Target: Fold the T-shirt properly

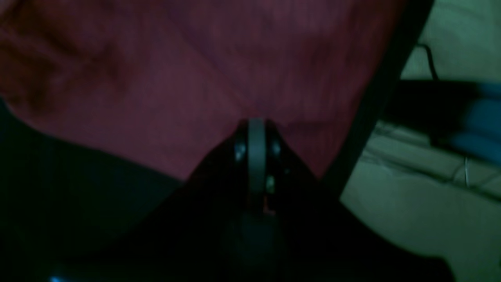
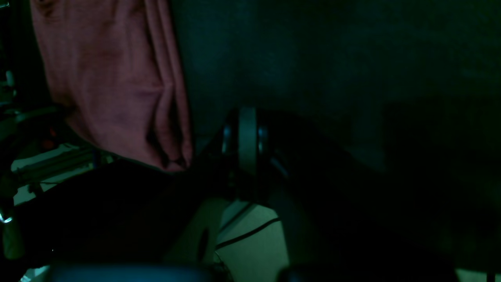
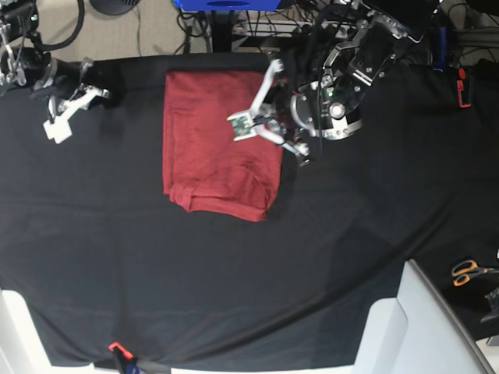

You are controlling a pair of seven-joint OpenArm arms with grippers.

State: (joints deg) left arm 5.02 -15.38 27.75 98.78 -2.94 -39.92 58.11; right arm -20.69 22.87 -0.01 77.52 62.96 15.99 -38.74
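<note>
1. In the left wrist view we see the left gripper (image 1: pixel 256 129) with its fingers pressed together, their tips above the T-shirt (image 1: pixel 195 78), near its edge. No cloth is pinched between them. The red fabric fills the upper part of this view and lies on the black cloth (image 1: pixel 58 176). The tabletop edge (image 1: pixel 375 98) runs diagonally on the right, with pale floor (image 1: pixel 411 211) and a dark cable (image 1: pixel 430 62) beyond it.

2. In the right wrist view we see the right gripper (image 2: pixel 247 117) with its fingers together and nothing between them. It sits over the black cloth (image 2: pixel 332 58). The T-shirt (image 2: pixel 113 86) shows at the upper left, well apart from the fingers, with long folds along its right side. The picture is dark and dim.

3. In the base view the T-shirt (image 3: pixel 218 140) lies folded into a rectangle on the black cloth (image 3: pixel 234 296), toward the far side of the tabletop. The left gripper (image 3: pixel 243 125) reaches over the shirt's right part. The right gripper (image 3: pixel 56 128) rests at the far left, well apart from the shirt. Orange-handled scissors (image 3: pixel 468 271) lie at the right edge, and a white panel (image 3: pixel 421 327) stands at the lower right.
</note>
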